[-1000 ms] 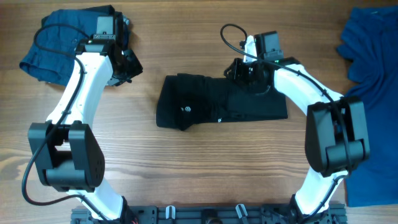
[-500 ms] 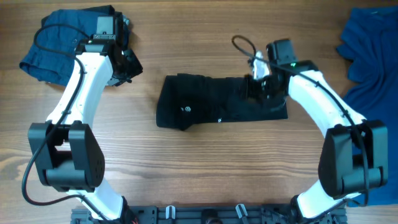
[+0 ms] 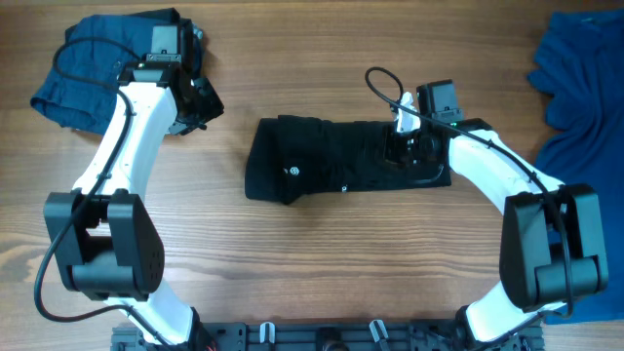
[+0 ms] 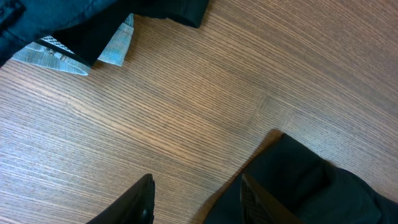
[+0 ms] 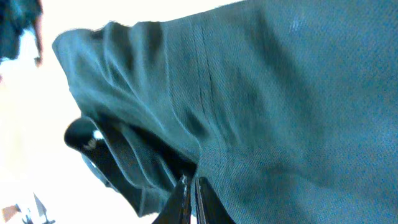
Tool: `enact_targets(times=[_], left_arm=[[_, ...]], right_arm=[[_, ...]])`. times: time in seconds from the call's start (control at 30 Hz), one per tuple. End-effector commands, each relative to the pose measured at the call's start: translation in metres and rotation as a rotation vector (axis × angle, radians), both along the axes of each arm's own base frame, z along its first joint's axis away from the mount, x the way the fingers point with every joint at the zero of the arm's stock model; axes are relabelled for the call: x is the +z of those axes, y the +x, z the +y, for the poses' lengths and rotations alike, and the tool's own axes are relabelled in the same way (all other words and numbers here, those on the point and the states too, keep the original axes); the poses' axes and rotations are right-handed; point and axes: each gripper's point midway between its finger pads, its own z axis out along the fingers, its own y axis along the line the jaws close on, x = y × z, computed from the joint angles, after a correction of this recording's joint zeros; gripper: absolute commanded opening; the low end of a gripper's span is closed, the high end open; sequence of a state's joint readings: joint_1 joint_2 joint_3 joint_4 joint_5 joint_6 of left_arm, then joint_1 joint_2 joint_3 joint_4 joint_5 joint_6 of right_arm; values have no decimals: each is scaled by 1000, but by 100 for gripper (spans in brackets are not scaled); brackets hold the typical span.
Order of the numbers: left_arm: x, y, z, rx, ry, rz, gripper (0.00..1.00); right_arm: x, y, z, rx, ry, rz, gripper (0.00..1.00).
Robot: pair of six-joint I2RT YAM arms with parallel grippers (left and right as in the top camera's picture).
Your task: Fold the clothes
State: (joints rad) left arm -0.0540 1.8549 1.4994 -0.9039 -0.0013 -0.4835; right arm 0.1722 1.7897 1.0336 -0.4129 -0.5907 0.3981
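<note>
A folded black shirt [image 3: 341, 161] with small white marks lies across the middle of the table. My right gripper [image 3: 411, 146] hangs over its right end. In the right wrist view the shirt's fabric [image 5: 280, 93] fills the frame, and the right gripper [image 5: 189, 182] is shut with its tips just above that cloth. My left gripper [image 3: 200, 102] hangs over bare wood to the left of the shirt. In its own view the left gripper [image 4: 198, 186] is open and holds nothing; the shirt's black edge [image 4: 323, 193] lies beside one finger.
A crumpled dark blue garment [image 3: 88, 68] lies at the back left, behind the left arm; its hem and a pale label [image 4: 112, 43] show in the left wrist view. A royal blue garment [image 3: 585, 88] covers the table's right edge.
My right gripper moved over the shirt's right end toward its near edge and closed its jaws. The left arm stayed still.
</note>
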Motion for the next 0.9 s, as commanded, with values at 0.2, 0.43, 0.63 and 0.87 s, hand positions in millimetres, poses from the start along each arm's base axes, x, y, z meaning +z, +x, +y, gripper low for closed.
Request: enact_targets(times=[0.2, 0.43, 0.63, 0.87], left_arm=[[3, 2, -2, -8, -7, -9, 44], [3, 2, -2, -9, -6, -9, 44], [3, 3, -2, -11, -6, -10, 44], [3, 2, -2, -11, -6, -9, 45]], right_arm=[[-4, 34, -26, -150, -140, -87, 4], [-8, 48, -22, -182, -112, -124, 4], [-29, 37, 4, -123, -69, -64, 4], [-4, 48, 14, -108, -44, -141, 4]])
